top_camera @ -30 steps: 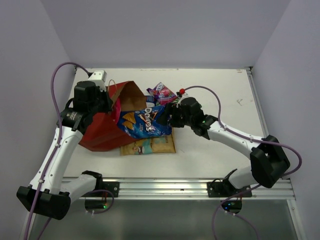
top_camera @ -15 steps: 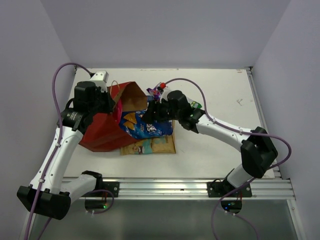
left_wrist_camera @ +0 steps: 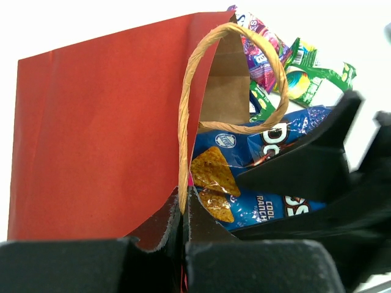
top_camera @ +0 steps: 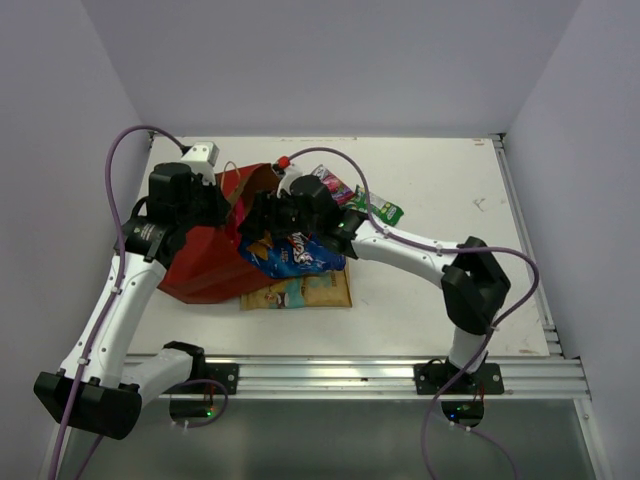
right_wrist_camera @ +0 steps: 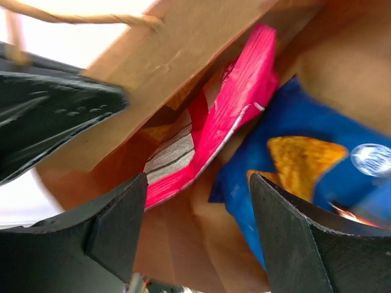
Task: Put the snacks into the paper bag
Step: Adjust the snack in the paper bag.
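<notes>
We find the left gripper [left_wrist_camera: 183,204] clenched on the rim of the paper bag [left_wrist_camera: 91,134], at the foot of its tan loop handle [left_wrist_camera: 183,122]. In the overhead view this gripper [top_camera: 222,208] sits at the mouth of the bag [top_camera: 200,265], which lies on its red side on the table [top_camera: 450,180] with the mouth facing three o'clock.

The right gripper [top_camera: 262,218] stands at that mouth, reaching in from three o'clock. Its wrist view shows the gripper [right_wrist_camera: 197,183] with its fingers spread wide and nothing pinched between them. We record it as open.

Inside the brown interior, the pink-red packet [right_wrist_camera: 238,104] rests on edge against the bag wall. The large blue-white packet [right_wrist_camera: 293,140] lies just beside it, at four o'clock from it. Overhead, the blue-white packet [top_camera: 300,255] is partly within the mouth, and most of its length projects toward three o'clock onto the table. The left wrist view shows it [left_wrist_camera: 244,149] under the dark fingers of the right gripper.

The tan-gold packet [top_camera: 300,292] lies flat on the table at six o'clock from the blue-white packet, partly covered by it. The purple-pink packet [top_camera: 330,183] lies outside the bag at one o'clock from the mouth. The green packet [top_camera: 382,210] lies further out toward three o'clock.
</notes>
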